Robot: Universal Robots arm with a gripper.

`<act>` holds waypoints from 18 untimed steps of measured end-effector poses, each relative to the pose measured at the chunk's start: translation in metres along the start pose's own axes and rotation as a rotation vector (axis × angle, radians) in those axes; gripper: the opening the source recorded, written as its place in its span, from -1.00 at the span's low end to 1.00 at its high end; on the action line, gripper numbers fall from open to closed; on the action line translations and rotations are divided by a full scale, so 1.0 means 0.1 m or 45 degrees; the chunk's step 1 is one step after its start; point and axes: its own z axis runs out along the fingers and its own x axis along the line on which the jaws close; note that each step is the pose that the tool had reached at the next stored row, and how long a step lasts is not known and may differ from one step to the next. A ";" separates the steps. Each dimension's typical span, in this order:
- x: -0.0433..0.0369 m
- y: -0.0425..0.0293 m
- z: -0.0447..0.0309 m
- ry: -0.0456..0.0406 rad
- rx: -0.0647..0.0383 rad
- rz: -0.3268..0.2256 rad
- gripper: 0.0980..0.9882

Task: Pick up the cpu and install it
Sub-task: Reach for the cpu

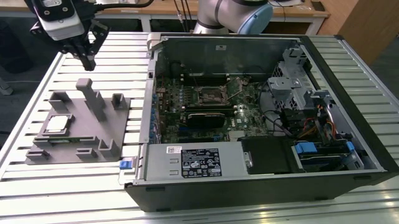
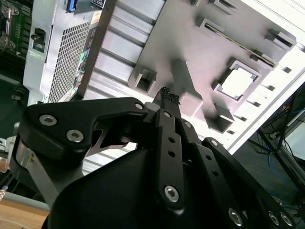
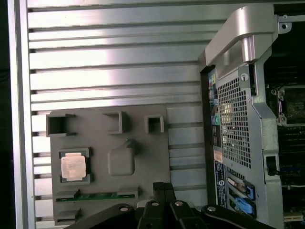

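The cpu point(image 1: 57, 123), a small silvery-white square chip, lies flat in a recess of the grey holder tray point(image 1: 93, 140) on the exterior view's left; it also shows in both wrist views point(image 3: 73, 167) point(image 2: 237, 82). My gripper point(image 1: 88, 61) hangs high above the tray's right-hand part, well clear of the cpu. Its fingers point(image 3: 164, 187) are pressed together with nothing between them, as the second wrist view's fingertips point(image 2: 167, 97) also show. The black-framed motherboard socket point(image 1: 210, 94) sits inside the open computer case point(image 1: 262, 186).
The tray carries tall grey posts point(image 1: 92, 99) and small blocks, and a green memory strip point(image 3: 95, 196) lies along one edge. The case's perforated rear wall point(image 3: 233, 119) stands beside the tray. Slatted metal table point(image 1: 118, 56) surrounds everything.
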 end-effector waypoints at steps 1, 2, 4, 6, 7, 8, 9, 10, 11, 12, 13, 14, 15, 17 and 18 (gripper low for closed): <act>0.009 -0.001 0.000 0.000 0.000 0.000 -0.98; 0.018 -0.001 0.001 0.000 0.000 0.000 -0.98; 0.036 -0.003 0.003 0.000 0.000 0.000 -0.98; 0.055 -0.004 0.004 0.000 0.000 0.000 -0.98; 0.064 -0.005 0.005 0.000 0.000 0.000 -0.98; 0.073 -0.006 0.005 0.000 0.000 0.000 -0.98; 0.082 -0.006 0.006 0.000 0.000 0.000 -0.98; 0.091 -0.007 0.007 0.000 0.000 0.000 -0.98; 0.100 -0.008 0.008 0.000 0.000 0.000 -0.98; 0.108 -0.009 0.008 0.000 0.000 0.000 -0.98; 0.117 -0.010 0.009 0.000 0.000 0.000 -0.98; 0.127 -0.010 0.009 0.000 0.000 0.000 -0.98; 0.137 -0.011 0.010 0.000 0.000 0.000 -0.98; 0.156 -0.012 0.012 0.000 0.000 0.000 -0.98; 0.164 -0.013 0.012 0.000 0.000 0.000 -0.98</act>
